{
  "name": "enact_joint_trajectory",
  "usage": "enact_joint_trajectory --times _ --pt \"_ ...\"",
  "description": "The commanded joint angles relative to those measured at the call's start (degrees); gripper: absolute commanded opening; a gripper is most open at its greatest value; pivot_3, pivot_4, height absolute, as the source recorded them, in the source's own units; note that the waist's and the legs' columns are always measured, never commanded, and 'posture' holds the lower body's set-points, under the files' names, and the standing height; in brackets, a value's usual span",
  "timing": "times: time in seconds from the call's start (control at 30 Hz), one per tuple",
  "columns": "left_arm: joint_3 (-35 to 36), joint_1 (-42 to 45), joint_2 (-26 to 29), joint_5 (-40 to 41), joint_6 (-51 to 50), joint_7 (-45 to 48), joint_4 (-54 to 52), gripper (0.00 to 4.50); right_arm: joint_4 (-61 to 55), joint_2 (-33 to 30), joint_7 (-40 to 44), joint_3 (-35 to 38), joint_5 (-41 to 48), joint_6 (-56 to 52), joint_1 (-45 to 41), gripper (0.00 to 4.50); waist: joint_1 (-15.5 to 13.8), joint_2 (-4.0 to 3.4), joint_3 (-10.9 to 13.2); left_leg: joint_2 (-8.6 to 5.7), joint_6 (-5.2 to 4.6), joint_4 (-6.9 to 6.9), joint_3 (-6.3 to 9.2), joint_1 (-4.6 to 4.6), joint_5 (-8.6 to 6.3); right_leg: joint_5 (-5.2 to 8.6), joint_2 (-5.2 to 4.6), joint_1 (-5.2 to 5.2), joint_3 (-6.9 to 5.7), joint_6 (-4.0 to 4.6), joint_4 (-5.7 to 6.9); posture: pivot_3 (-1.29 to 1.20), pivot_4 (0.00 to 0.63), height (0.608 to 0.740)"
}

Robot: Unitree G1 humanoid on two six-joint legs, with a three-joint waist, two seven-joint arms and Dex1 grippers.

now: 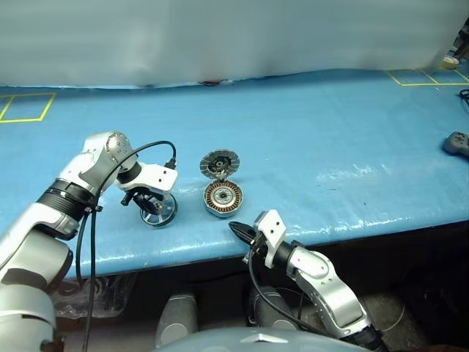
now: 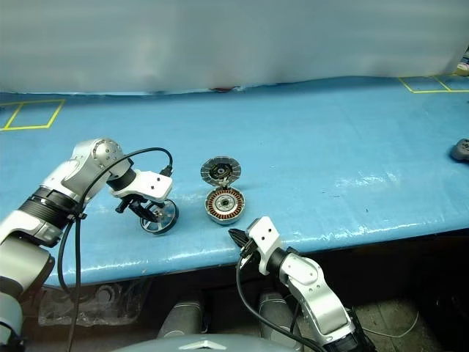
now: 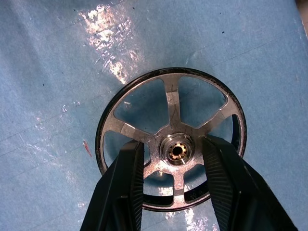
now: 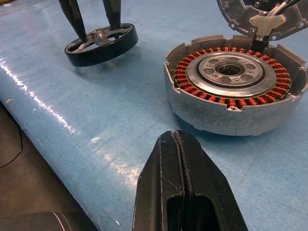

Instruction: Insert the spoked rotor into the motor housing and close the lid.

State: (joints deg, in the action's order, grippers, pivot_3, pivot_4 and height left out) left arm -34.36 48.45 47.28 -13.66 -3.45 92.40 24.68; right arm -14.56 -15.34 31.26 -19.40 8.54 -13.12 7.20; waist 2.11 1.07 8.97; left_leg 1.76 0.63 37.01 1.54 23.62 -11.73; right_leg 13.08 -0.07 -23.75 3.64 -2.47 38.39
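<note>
Spoked rotor: you see the spoked rotor (image 3: 172, 139) on the blue counter (image 1: 330, 132), tilted, its lower rim on the cover and its far side lifted. It sits to the left of the motor housing (image 1: 223, 198), near it but apart.

Left hand: your left hand (image 1: 147, 199) points steeply down onto the rotor. In the left wrist view its two black fingers (image 3: 126, 187) pass through the gaps between the spokes, one on each side of the hub. They stand close to the hub; you cannot tell whether they press on it, so whether this is a grip you cannot tell.

Rotor against left hand: the hub lies midway between the two fingers, and the rim rings both fingertips.

Motor housing: it rests flat on the counter near the front edge, open side up, with the copper windings and the central hub showing.

Lid: the lid (image 1: 219, 164) stands tilted up behind the housing, joined to its far edge, ribbed grey face toward you.

Right hand: your right hand (image 1: 238, 229) is clenched shut with nothing in it, its fingers (image 4: 183, 192) pressed together. It rests at the counter's front edge, pointing at the housing, just short of it and not touching.

Far right: a small dark grey object (image 1: 456, 143) lies on the counter, well apart from everything else.
</note>
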Motion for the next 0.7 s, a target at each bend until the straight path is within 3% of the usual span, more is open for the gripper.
enact_joint_trajectory --times 0.03,0.2,0.7 --pt "1.18 0.31 -0.40 -1.28 0.25 -0.38 -0.60 1.53 -1.88 0.20 -0.01 0.28 0.44 0.04 -0.19 0.00 0.00 0.00 0.00 0.00 0.00 0.00 0.00 0.00 0.00 0.00 0.00 0.00 0.00 0.00 0.00 0.00 0.150 0.740" --pt "1.88 -0.02 -0.38 -0.57 0.32 -0.03 -1.49 1.53 -2.09 0.18 0.01 0.28 0.54 -0.17 -0.11 0.00 0.00 0.00 0.00 0.00 0.00 0.01 0.00 -0.02 0.00 0.00 0.00 0.02 0.00 0.00 0.01 0.00 0.150 0.740" --pt "-4.53 4.25 7.16 16.15 -1.84 0.10 -10.59 1.53 -2.18 -0.48 0.58 1.60 1.11 -0.86 -1.58 0.00 -0.02 0.00 0.00 -0.01 -0.02 0.03 -0.02 0.06 -0.01 0.00 0.00 -0.04 0.04 0.00 0.01 0.00 0.150 0.740"
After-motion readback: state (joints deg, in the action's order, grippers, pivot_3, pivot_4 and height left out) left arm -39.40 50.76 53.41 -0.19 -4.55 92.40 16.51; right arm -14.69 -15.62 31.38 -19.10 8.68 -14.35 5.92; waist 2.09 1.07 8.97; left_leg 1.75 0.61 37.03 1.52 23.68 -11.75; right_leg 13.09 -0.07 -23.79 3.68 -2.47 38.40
